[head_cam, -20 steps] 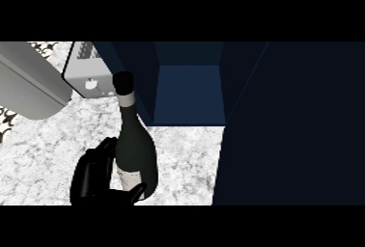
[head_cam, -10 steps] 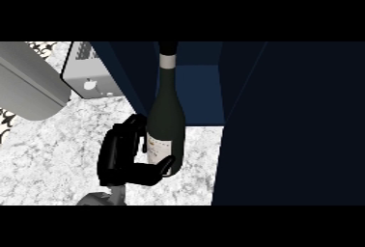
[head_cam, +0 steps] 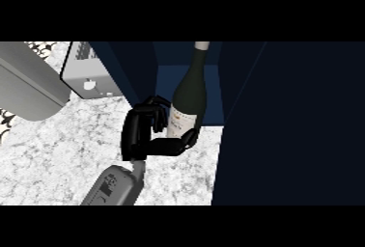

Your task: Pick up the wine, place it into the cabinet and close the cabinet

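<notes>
Kitchen counter with a cabinet, seen from my head camera.

I'm looking steeply down at a white-and-grey speckled stone counter (head_cam: 64, 154), the sort fitted in a home kitchen. A dark navy cabinet (head_cam: 285, 120) stands on it with an open blue compartment (head_cam: 214, 91), and a grey metal appliance (head_cam: 89, 72) sits just beside the cabinet at the left. A wine bottle (head_cam: 187, 99) also fits a kitchen.

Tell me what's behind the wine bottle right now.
Behind the wine bottle is the open cabinet, its blue interior showing on both sides of the bottle. The strip directly behind the glass is covered. The robot hand wraps the bottle's base, hiding the counter there.
</notes>
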{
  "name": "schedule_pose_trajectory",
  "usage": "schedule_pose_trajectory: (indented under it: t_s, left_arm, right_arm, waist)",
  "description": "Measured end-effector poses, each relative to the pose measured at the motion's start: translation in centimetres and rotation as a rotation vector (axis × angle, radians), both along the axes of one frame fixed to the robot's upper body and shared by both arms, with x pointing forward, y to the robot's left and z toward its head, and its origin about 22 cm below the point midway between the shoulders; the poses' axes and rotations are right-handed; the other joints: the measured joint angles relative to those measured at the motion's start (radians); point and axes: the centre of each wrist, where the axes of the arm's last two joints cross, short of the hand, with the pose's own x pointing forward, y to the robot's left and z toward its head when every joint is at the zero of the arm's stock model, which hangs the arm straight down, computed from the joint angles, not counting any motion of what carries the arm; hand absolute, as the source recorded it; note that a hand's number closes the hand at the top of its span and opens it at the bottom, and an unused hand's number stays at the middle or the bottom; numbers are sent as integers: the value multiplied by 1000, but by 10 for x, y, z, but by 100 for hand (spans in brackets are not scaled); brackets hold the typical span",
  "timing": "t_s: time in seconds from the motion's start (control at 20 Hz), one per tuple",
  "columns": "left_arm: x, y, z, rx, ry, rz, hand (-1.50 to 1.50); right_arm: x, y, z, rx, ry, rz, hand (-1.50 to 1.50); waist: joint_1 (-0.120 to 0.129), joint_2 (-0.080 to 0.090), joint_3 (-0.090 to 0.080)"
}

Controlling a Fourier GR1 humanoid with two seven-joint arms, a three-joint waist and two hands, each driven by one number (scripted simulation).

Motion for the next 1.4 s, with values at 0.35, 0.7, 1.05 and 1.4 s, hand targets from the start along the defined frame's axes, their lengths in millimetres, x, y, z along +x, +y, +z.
schedule_pose_trajectory:
  t_s: [0.35, 0.7, 1.05, 1.4]
  left_arm:
    - [16, -11, -26, 62, 14, 32, 150]
    - [36, -19, -46, 96, 24, 54, 150]
    - [53, -19, -56, 78, 13, 51, 150]
    - [77, -23, -48, 54, 13, 40, 150]
  right_arm:
    - [4, 0, 3, 10, -6, 3, -150]
    - [5, -5, 4, 13, -13, 5, -150]
    - [4, -6, 0, 29, -14, 12, -150]
    - [5, -14, 5, 18, -13, 5, -150]
  waist:
    - [-1, 1, 0]
    - [-7, 2, 0]
    - [-12, 3, 0]
    - [-20, 5, -1]
